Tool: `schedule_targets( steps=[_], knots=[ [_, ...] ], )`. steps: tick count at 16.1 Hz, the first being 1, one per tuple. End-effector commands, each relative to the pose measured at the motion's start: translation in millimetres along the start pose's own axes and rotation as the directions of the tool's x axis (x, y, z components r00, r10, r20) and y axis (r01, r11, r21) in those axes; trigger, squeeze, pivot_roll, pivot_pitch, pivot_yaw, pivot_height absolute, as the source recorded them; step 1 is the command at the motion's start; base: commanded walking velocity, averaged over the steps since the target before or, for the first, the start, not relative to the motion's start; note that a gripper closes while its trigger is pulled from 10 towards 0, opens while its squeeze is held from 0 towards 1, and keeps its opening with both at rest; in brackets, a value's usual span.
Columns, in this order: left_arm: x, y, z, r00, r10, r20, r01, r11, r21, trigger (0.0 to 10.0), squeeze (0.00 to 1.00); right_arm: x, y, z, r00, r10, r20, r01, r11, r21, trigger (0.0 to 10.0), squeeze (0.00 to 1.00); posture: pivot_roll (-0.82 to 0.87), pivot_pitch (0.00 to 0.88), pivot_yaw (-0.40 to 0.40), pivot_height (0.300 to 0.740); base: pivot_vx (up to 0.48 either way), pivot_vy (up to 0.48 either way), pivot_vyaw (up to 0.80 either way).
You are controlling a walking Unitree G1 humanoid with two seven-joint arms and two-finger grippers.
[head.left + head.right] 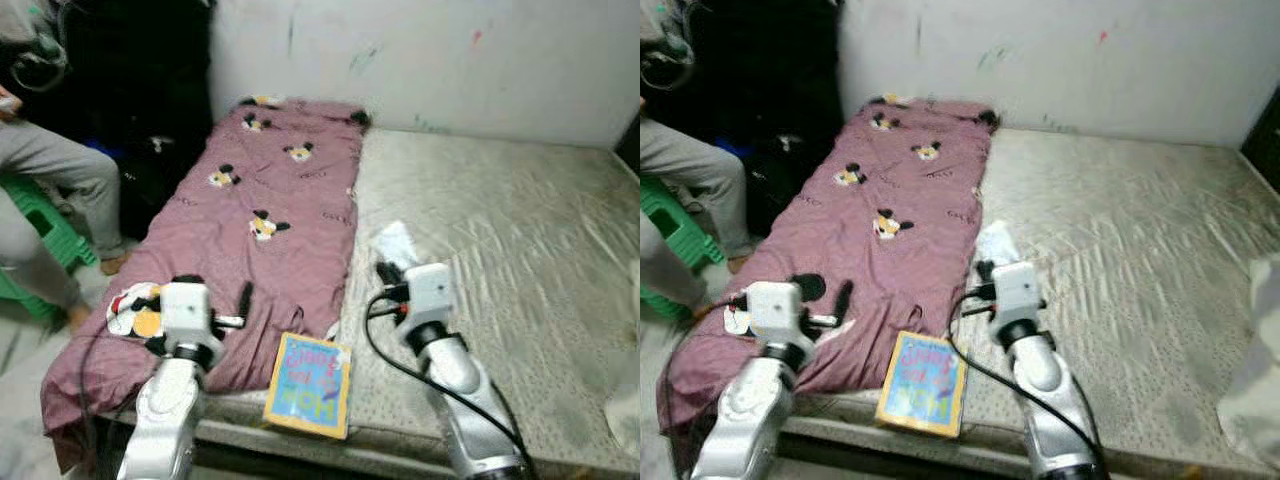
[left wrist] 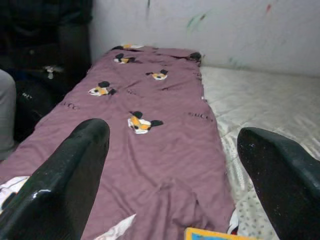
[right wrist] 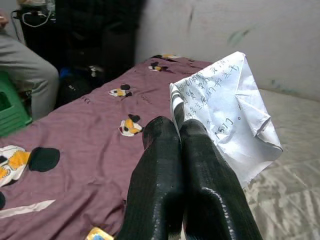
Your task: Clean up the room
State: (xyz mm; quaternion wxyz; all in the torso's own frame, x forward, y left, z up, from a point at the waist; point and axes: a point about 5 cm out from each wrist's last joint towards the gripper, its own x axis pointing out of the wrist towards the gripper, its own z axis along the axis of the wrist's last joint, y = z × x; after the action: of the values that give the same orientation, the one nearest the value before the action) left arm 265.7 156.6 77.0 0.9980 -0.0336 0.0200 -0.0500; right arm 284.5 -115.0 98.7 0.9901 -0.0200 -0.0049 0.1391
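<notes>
My right gripper point(image 3: 179, 131) is shut on a crumpled sheet of white paper point(image 3: 227, 112) with handwriting; it hovers over the mattress beside the blanket's edge, the paper point(image 1: 396, 243) sticking up ahead of it. My left gripper point(image 2: 172, 150) is open and empty, held over the near end of the mauve blanket point(image 1: 270, 215) with cartoon mouse prints. A colourful children's book point(image 1: 309, 384) lies flat at the bed's near edge between my two arms.
A bare beige mattress point(image 1: 510, 250) spreads to the right up to a marked white wall point(image 1: 420, 60). A seated person's grey-trousered legs point(image 1: 55, 165) and a green stool point(image 1: 45, 235) stand left of the bed. A dark bag point(image 1: 150, 170) sits by the bed.
</notes>
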Motion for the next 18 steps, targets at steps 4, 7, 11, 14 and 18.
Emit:
schedule_targets(
  steps=[4, 7, 11, 14, 18],
  knots=[
    [3.0, -8.7, 1.7, 1.000, -0.023, 0.001, 0.023, 1.000, -0.012, 10.0, 0.00, -0.2, -7.8, 1.2, 1.000, -0.010, 0.003, 0.010, 1.000, -0.023, 10.0, 0.00, 0.06, 0.000, 0.018, 0.740, 0.000, 0.480, 0.00],
    [2.7, -8.6, 4.0, 1.000, -0.017, 0.021, 0.017, 1.000, -0.011, 10.0, 0.00, 1.4, -4.8, 0.8, 1.000, 0.017, -0.002, -0.017, 0.999, -0.030, 10.0, 0.00, 0.05, 0.000, 0.014, 0.740, 0.000, 0.480, 0.00],
    [2.6, -7.9, 5.6, 0.999, -0.011, 0.031, 0.012, 1.000, -0.011, 10.0, 0.00, -1.4, -1.0, -3.6, 0.999, 0.042, -0.016, -0.043, 0.998, -0.035, 10.0, 0.00, 0.05, 0.000, 0.015, 0.740, 0.000, 0.000, 0.00],
    [3.5, -7.4, 4.0, 1.000, -0.016, 0.017, 0.017, 1.000, -0.023, 10.0, 0.00, -1.4, -2.1, -3.1, 0.999, 0.033, -0.014, -0.033, 0.999, -0.025, 10.0, 0.00, 0.05, 0.000, 0.019, 0.740, 0.000, 0.320, 0.00],
    [4.2, -6.9, 4.2, 1.000, -0.014, 0.018, 0.015, 1.000, -0.022, 10.0, 0.00, -1.0, -2.6, -3.5, 0.999, 0.034, -0.016, -0.034, 0.999, -0.033, 10.0, 0.00, 0.05, 0.000, 0.019, 0.740, 0.000, 0.480, 0.00]
  ],
)
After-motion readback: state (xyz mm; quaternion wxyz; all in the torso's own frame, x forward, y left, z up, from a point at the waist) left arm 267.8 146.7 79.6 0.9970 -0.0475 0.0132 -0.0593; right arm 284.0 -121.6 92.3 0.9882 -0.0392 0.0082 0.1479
